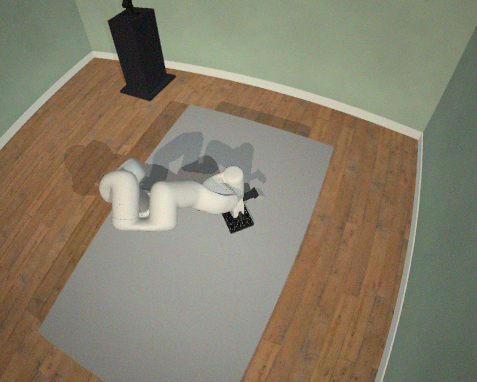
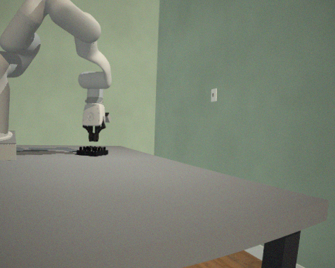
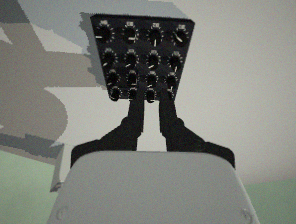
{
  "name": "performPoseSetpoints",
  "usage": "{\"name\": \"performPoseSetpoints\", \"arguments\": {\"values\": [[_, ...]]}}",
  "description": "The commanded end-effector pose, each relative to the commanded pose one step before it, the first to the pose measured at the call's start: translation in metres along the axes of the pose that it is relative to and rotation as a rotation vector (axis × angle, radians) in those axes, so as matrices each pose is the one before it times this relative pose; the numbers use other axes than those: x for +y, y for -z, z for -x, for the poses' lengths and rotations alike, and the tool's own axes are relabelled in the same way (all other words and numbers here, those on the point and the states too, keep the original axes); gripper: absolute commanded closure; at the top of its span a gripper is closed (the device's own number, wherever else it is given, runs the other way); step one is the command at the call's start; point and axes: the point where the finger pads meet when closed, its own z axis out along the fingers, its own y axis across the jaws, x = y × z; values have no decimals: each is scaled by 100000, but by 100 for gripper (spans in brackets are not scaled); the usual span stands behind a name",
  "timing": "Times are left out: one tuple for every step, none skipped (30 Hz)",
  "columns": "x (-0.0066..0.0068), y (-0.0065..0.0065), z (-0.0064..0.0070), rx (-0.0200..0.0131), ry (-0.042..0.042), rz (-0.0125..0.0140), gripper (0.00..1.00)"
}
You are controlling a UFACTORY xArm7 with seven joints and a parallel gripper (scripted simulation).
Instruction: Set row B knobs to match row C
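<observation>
The black knob box (image 1: 239, 222) (image 2: 92, 152) (image 3: 142, 55) stands flat on the grey table, with four rows of small black knobs that have white lines. My gripper (image 2: 93, 139) (image 3: 151, 98) hangs a short way above the box and clear of the knobs, as the exterior view shows. In the wrist view the two dark fingers stand slightly apart with nothing between them. Their tips line up with the middle of the row of knobs nearest the camera. The knob marks and names are too small to read.
The grey table (image 1: 184, 280) (image 2: 164, 196) carries the arm's base (image 2: 1, 145) at the left. A black pedestal (image 1: 139, 52) stands on the wooden floor far behind. The table's right edge (image 2: 319, 207) is far from the box.
</observation>
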Motion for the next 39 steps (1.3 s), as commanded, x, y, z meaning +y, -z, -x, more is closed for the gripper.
{"name": "performPoseSetpoints", "arguments": {"values": [[28, 216, -144, 360, 65, 162, 81], [0, 0, 0, 0, 0, 0, 81], [0, 0, 0, 0, 0, 0, 81], [0, 0, 0, 0, 0, 0, 81], [0, 0, 0, 0, 0, 0, 81], [0, 0, 0, 0, 0, 0, 81], [0, 0, 0, 0, 0, 0, 81], [0, 0, 0, 0, 0, 0, 81], [-30, 22, -2, 0, 5, 0, 81], [-172, 123, -10, -1, 27, 0, 81], [-353, 249, -15, -8, 58, 4, 81], [0, 0, 0, 0, 0, 0, 81], [0, 0, 0, 0, 0, 0, 81], [-495, 342, -11, -25, 87, 15, 81], [-548, 369, 1, -45, 103, 30, 81], [-495, 325, 13, -57, 99, 40, 81], [-354, 227, 16, -50, 74, 36, 81], [-172, 109, 10, -27, 37, 20, 81], [-31, 19, 2, -5, 7, 4, 81], [0, 0, 0, 0, 0, 0, 81], [0, 0, 0, 0, 0, 0, 81], [0, 0, 0, 0, 0, 0, 81], [0, 0, 0, 0, 0, 0, 81], [0, 0, 0, 0, 0, 0, 81], [0, 0, 0, 0, 0, 0, 81], [0, 0, 0, 0, 0, 0, 81], [0, 0, 0, 0, 0, 0, 81], [0, 0, 0, 0, 0, 0, 81], [0, 0, 0, 0, 0, 0, 81], [0, 0, 0, 0, 0, 0, 81], [0, 0, 0, 0, 0, 0, 81], [0, 0, 0, 0, 0, 0, 81], [0, 0, 0, 0, 0, 0, 81], [0, 0, 0, 0, 0, 0, 81], [0, 0, 0, 0, 0, 0, 81], [0, 0, 0, 0, 0, 0, 81], [0, 0, 0, 0, 0, 0, 81], [0, 0, 0, 0, 0, 0, 81], [0, 0, 0, 0, 0, 0, 81]]}}
